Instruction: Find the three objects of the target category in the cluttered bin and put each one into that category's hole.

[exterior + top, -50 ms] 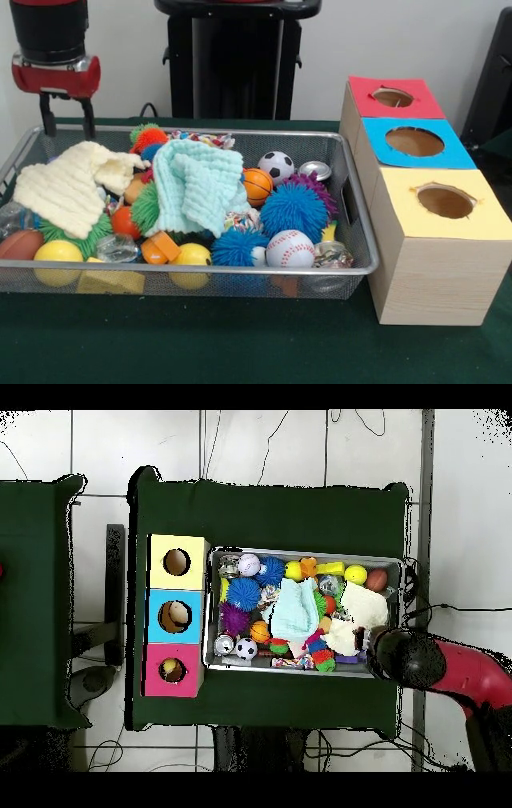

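Observation:
A wire mesh bin (240,270) holds a heap of toys. A soccer ball (276,166), a small orange basketball (257,186) and a baseball (290,249) lie in its right half, among blue spiky balls (293,210). A cream cloth (68,188) and a mint cloth (200,188) cover part of the heap. My gripper (67,120) hangs open and empty above the bin's far left corner, just over the cream cloth. In the overhead view the arm (400,656) hides the gripper at the bin's corner.
Three wooden boxes stand right of the bin, with a red-topped hole (393,98), a blue-topped hole (414,142) and a yellow-topped hole (445,202). Yellow balls (58,253), green spiky balls and a brown football (20,244) crowd the bin's near left.

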{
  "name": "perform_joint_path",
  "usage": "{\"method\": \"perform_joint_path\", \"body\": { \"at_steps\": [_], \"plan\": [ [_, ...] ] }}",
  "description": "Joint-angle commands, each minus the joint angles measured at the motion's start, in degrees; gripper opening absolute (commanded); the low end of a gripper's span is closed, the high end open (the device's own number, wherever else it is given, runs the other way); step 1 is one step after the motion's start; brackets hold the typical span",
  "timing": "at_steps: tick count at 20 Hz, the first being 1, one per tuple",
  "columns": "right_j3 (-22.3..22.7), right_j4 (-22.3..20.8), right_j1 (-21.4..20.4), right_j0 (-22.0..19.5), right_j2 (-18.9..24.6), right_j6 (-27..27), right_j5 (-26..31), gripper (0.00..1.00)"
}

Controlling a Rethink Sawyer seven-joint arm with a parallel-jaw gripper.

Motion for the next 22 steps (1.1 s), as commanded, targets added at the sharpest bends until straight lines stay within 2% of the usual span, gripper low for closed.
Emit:
{"method": "perform_joint_path", "body": {
  "at_steps": [1, 5, 11, 16, 18, 22],
  "plan": [
    [1.75, -10.62, 7.50, -0.46, 4.00, -12.82, -4.36, 1.00],
    [1.41, -14.60, 9.30, -0.16, 3.01, -9.82, -6.30, 1.00],
    [0.28, -17.25, 12.02, 0.02, 3.73, -7.25, -8.94, 1.00],
    [2.14, -15.43, 16.28, -5.15, 11.15, -9.83, -13.51, 1.00],
    [2.32, -14.85, 16.90, -5.76, 13.64, -11.12, -12.85, 1.00],
    [1.47, -14.42, 16.42, -4.09, 16.46, -11.92, -10.31, 1.00]
  ]
}}
